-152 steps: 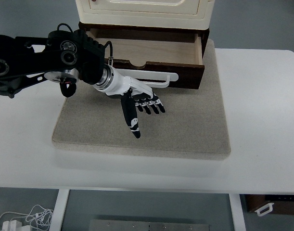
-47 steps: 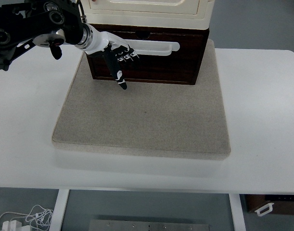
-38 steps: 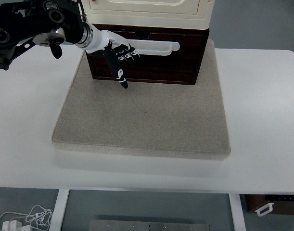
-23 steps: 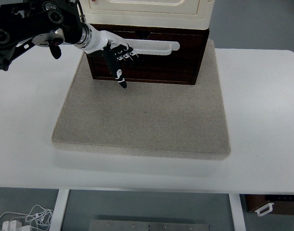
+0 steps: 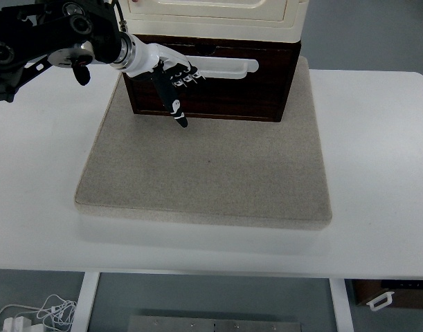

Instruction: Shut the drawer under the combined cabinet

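Drawer [image 5: 225, 93] sits flush under cream cabinet [image 5: 211, 17], dark front w/ white handle [image 5: 221, 67], at far end of grey mat [image 5: 204, 166] on white table [image 5: 377, 173]. Left hand [image 5: 171, 79] against drawer front, fingers loosely extended, holding nothing.

dark glossy wood drawer [image 5: 225, 86], matt rough felt-like mat [image 5: 211, 173], smooth white table [image 5: 377, 173]

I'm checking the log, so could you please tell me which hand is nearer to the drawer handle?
Left. The left hand is at the front of the dark drawer, by the left end of its white handle. The right hand is not in view.
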